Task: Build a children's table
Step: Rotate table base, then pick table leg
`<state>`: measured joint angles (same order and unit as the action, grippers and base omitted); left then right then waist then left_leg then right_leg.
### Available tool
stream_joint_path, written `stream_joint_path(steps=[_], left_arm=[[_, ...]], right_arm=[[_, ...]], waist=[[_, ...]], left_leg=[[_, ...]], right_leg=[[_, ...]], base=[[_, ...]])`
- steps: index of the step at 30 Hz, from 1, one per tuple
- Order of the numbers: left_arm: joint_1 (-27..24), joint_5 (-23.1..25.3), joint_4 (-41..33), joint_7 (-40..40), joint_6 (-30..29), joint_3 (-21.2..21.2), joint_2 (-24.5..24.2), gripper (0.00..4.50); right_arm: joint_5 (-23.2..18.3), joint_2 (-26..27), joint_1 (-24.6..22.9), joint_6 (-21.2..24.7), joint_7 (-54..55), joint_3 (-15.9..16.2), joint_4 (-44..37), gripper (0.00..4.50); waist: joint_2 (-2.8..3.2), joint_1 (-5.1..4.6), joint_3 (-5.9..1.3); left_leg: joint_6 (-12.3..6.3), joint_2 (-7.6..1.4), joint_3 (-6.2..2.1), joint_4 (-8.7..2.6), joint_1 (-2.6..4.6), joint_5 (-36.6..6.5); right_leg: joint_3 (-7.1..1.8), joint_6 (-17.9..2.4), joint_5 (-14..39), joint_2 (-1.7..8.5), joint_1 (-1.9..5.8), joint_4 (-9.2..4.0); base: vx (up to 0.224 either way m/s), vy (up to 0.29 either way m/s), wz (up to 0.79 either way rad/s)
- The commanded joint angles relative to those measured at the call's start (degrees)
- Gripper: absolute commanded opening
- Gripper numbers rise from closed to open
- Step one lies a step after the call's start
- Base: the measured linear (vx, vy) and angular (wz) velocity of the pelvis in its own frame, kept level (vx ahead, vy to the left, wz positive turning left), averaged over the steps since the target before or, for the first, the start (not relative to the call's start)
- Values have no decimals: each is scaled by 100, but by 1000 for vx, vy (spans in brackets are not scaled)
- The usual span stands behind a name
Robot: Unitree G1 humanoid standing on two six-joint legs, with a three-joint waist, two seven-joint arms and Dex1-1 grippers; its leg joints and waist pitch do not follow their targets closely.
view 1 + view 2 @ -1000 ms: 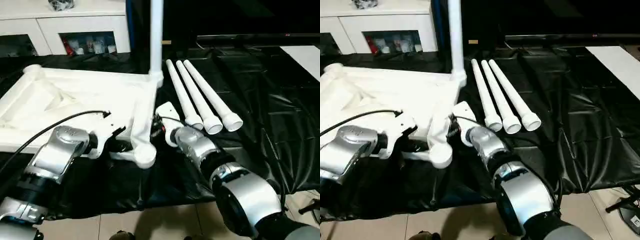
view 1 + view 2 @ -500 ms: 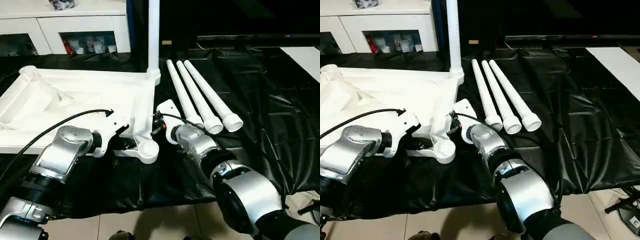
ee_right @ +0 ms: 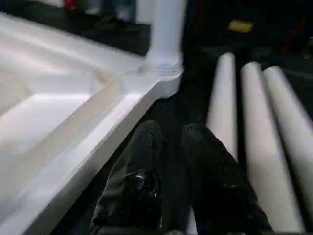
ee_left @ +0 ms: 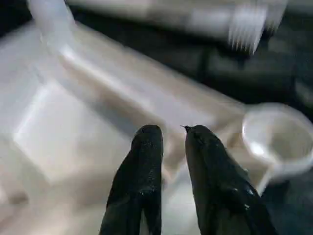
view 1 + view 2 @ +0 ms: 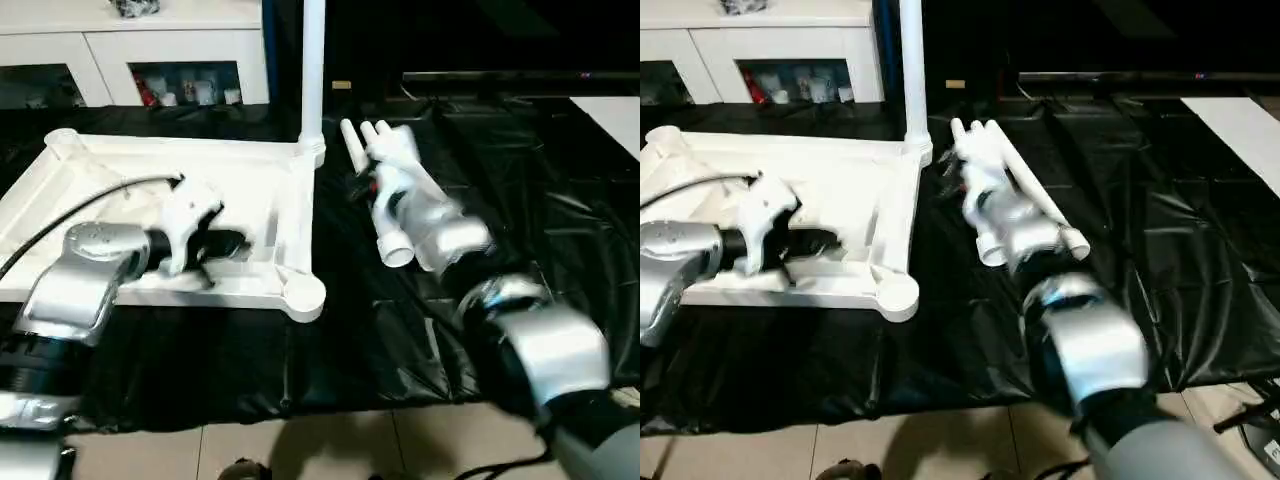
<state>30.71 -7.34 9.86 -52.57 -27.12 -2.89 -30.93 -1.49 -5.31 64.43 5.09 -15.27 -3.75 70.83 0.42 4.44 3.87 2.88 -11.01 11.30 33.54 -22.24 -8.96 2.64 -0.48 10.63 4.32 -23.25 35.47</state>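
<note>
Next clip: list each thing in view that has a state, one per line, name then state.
tabletop: lying underside up on the black sheet, held by neither claw.
fitted leg: standing upright in the far corner socket.
near corner socket: empty.
loose legs: three, lying side by side on the sheet beside the tabletop.
left claw: slightly open, over the tabletop, holding nothing.
right claw: slightly open, empty, above the loose legs.

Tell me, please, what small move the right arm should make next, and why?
Probably lower the right gripper onto the nearest loose leg and close on it. One leg already stands in a far corner socket of the tabletop, the near corner socket is empty, and the gripper, holding nothing, hangs beside the three loose legs.
</note>
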Motion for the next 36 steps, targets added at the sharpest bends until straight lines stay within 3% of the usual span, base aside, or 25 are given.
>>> stream_joint_path(steps=[1,2,4,5,8,10,13,15,16,17,19,20,24,25,27,33,34,36], left_arm=[[160,-59,-66,264,239,112,100,132],[179,-47,-80,411,270,149,174,132],[187,-43,-101,528,286,181,230,153],[106,-127,-332,603,212,255,278,168],[-245,-467,-1232,627,-199,528,313,189],[-327,-532,-1415,607,-294,578,289,206],[-612,-706,-2013,611,-597,748,103,218],[-754,-840,-2356,636,-776,844,-19,256],[-791,-884,-2454,643,-835,884,-51,256],[-834,-931,-2581,640,-939,951,-105,266],[-939,-1021,-2870,678,-1164,1077,-192,274],[-1023,-1094,-3104,703,-1322,1177,-253,296],[-1239,-1276,-3493,702,-1664,1379,-445,311],[-1302,-1313,-3602,718,-1740,1450,-504,318],[-1350,-1394,-3747,851,-1863,1599,-512,340],[-1349,-1432,-3924,1139,-1933,1760,-373,383],[-1409,-1457,-4015,1202,-2029,1801,-400,383],[-1530,-1469,-4137,1215,-2113,1827,-476,383]], right_arm=[[8,-33,114,135,208,-66,131,122],[-8,-45,135,154,280,-101,181,124],[-23,-53,154,169,338,-134,224,145],[-44,-58,172,194,405,-195,275,159],[-108,-38,223,247,617,-328,415,183],[-117,-30,230,250,698,-352,452,197],[-175,-5,240,268,842,-444,496,212],[-178,8,241,259,885,-473,525,245],[-172,14,236,256,888,-478,536,245],[-154,20,227,260,883,-471,552,257],[-74,12,219,246,960,-461,584,265],[-23,-2,223,233,1042,-441,597,288],[-60,-36,227,255,1082,-518,629,310],[-59,-46,229,254,1077,-530,635,320],[-32,-68,230,238,1073,-542,647,340],[-4,-106,232,252,1071,-573,671,360],[21,-117,235,300,1096,-566,684,360],[51,-140,228,379,1154,-565,700,360]], waist=[[16,26,-459],[-12,25,-457],[-14,39,-460],[-59,36,-462],[-47,68,-483],[-58,84,-474],[-65,121,-470],[-106,132,-449],[-73,137,-436],[-100,148,-434],[-82,148,-422],[-121,173,-419],[-132,182,-390],[-152,184,-347],[-167,196,-328],[-196,209,-316],[-263,197,-307],[-266,206,-303]], left_leg=[[163,-181,-84,-346,173,-1302],[165,-182,-85,-352,158,-1269],[201,-184,-94,-359,155,-1303],[202,-184,-89,-361,153,-1302],[171,-190,-91,-330,134,-1074],[138,-184,-82,-326,135,-1067],[128,-180,-93,-324,114,-1147],[153,-181,-92,-336,110,-1281],[206,-186,-98,-339,124,-1425],[246,-186,-99,-344,129,-1492],[294,-187,-99,-349,142,-1613],[336,-195,-111,-362,138,-1661],[363,-173,-110,-370,128,-1740],[355,-171,-110,-383,120,-1775],[353,-169,-110,-388,121,-1783],[390,-168,-116,-389,121,-1686],[364,-162,-102,-387,108,-1611],[320,-166,-106,-378,90,-1446]], right_leg=[[-220,-1317,843,348,232,-322],[-220,-1279,794,338,236,-312],[-212,-1217,778,337,233,-307],[-211,-1208,761,334,236,-307],[-208,-1300,316,340,242,-240],[-198,-1337,247,325,231,-234],[-198,-1276,389,330,230,-233],[-198,-1224,618,327,214,-248],[-205,-1183,839,336,192,-261],[-207,-1150,962,334,182,-260],[-210,-1112,1076,327,159,-278],[-210,-1062,1141,337,160,-271],[-216,-977,1212,319,137,-283],[-220,-940,1252,311,115,-297],[-225,-912,1237,306,105,-296],[-221,-898,1018,300,113,-269],[-220,-910,937,290,117,-270],[-222,-920,794,305,134,-247]], base=[[0,0,0],[0,0,0],[0,0,0],[0,0,0],[0,0,0],[0,0,0],[0,0,0],[0,0,0],[0,0,0],[0,0,0],[0,0,0],[0,0,0],[0,0,0],[0,0,0],[0,0,0],[0,0,0],[0,0,0],[0,0,0]])
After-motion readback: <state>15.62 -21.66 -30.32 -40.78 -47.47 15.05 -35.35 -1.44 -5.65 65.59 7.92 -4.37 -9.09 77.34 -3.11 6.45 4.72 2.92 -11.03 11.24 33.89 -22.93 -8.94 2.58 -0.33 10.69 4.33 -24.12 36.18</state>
